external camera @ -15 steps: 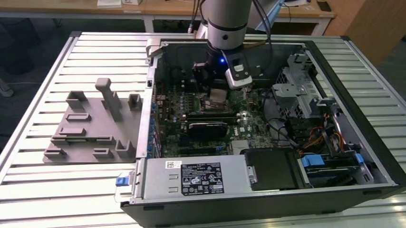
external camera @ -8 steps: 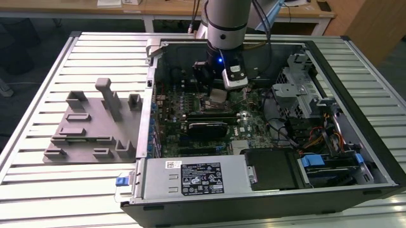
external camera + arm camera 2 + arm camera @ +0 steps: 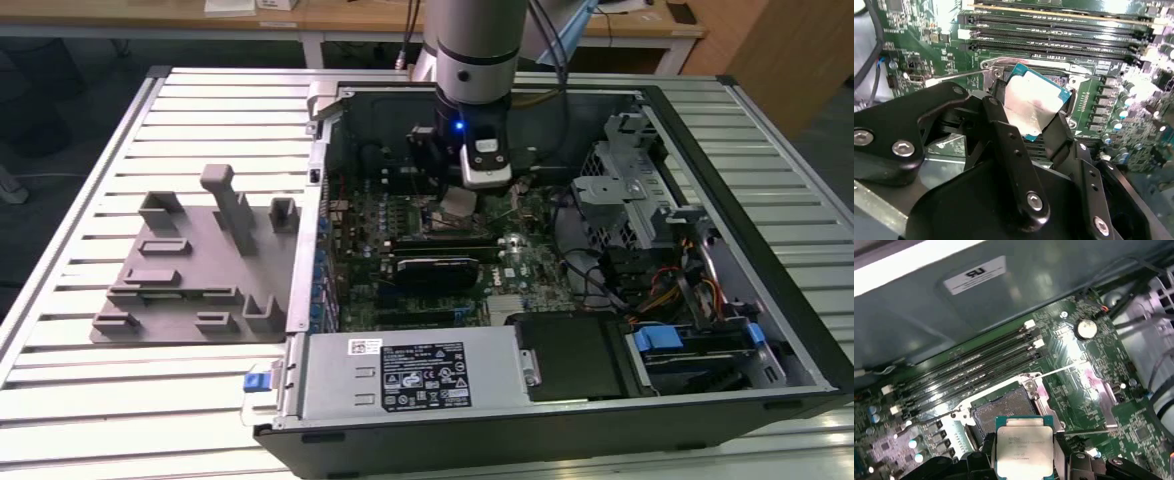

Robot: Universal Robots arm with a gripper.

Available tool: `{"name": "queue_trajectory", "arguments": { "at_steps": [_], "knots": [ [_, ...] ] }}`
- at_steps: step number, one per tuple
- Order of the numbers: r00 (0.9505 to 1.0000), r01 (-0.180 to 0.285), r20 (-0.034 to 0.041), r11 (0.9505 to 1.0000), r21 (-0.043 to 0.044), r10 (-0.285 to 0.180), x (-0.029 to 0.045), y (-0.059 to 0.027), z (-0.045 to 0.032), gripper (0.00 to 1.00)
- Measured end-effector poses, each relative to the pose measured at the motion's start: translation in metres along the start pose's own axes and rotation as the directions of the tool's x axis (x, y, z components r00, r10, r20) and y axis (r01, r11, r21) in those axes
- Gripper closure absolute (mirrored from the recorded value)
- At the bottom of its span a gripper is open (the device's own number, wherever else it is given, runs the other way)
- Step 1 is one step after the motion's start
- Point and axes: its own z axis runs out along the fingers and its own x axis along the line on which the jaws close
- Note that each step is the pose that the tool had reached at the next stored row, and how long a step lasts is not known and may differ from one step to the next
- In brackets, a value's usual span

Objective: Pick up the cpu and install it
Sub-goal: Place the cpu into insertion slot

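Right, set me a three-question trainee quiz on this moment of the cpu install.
1. True or false: the gripper is shut on the cpu.
2. In the exterior view, the grey tray lies: A) on the left of the computer case; B) on its right; C) inside it.
3. Fill in: the cpu hangs just over the open, empty ____ on the motherboard.

Key: 1 true. 2 A. 3 socket.

Glare whitens the motherboard (image 3: 1079, 355); the case (image 3: 534, 440) interior seems dim.
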Motion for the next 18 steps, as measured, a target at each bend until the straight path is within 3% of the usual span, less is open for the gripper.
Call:
{"name": "queue_trajectory", "arguments": {
  "at_steps": [9, 18],
  "knots": [
    [0.9936, -0.113, 0.0062, 0.9936, 0.002, 0.113, 0.0, 0.0, 0.0, 0.46],
    [0.9758, -0.218, 0.0122, 0.9759, 0.0033, 0.218, 0.0, 0.0, 0.0001, 0.46]
  ]
}}
